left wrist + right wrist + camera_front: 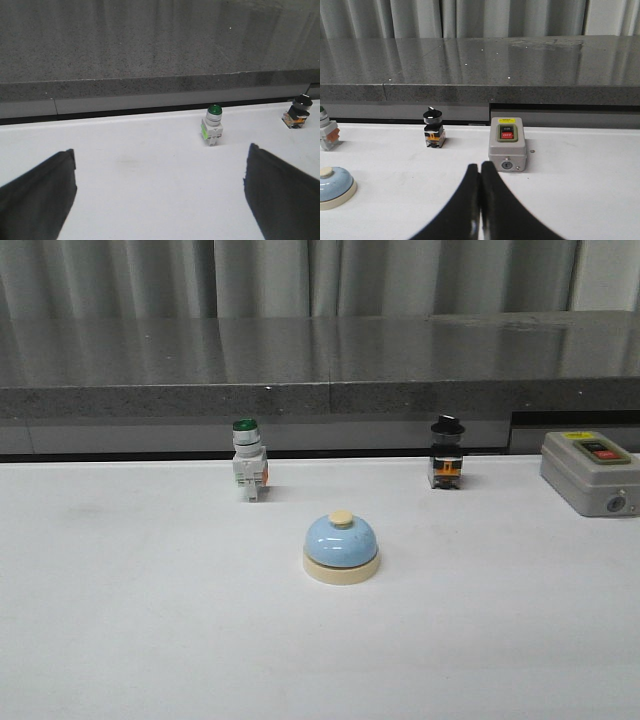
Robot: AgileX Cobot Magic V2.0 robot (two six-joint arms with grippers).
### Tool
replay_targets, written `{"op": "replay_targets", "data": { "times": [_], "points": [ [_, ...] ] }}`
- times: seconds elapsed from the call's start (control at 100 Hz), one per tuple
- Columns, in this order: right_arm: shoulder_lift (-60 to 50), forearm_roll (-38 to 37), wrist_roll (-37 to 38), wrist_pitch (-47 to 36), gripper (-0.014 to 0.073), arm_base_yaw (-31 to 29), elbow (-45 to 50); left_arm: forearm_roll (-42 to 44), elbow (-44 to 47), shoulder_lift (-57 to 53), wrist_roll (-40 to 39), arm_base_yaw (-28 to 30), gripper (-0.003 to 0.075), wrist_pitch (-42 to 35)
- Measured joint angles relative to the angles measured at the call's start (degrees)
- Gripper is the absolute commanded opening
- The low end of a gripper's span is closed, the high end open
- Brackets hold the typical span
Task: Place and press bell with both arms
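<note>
The bell [341, 547], light-blue dome on a cream base with a cream knob, stands upright on the white table near the middle. It also shows at the edge of the right wrist view [334, 187]. Neither arm shows in the front view. My left gripper [160, 195] is open wide with nothing between its fingers, over bare table; the bell is out of its view. My right gripper [480, 167] is shut with its fingers pressed together and empty, well to the right of the bell.
A green-capped white push-button switch [248, 460] stands behind the bell to the left. A black-capped switch [446, 453] stands behind it to the right. A grey on/off box [590, 472] sits at the far right. A grey ledge [320, 390] runs along the back.
</note>
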Motion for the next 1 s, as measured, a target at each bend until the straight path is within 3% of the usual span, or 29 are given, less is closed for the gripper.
{"op": "replay_targets", "data": {
  "times": [0.11,0.35,1.0],
  "points": [
    [0.0,0.0,0.0,0.0,-0.006,0.0,0.0,0.0,0.1,-0.1,0.0,0.0,0.0407,0.0],
    [0.0,0.0,0.0,0.0,-0.006,0.0,0.0,0.0,0.1,-0.1,0.0,0.0,-0.0021,0.0],
    [0.0,0.0,0.0,0.0,-0.006,0.0,0.0,0.1,0.1,-0.1,0.0,0.0,-0.002,0.0]
  ]
}}
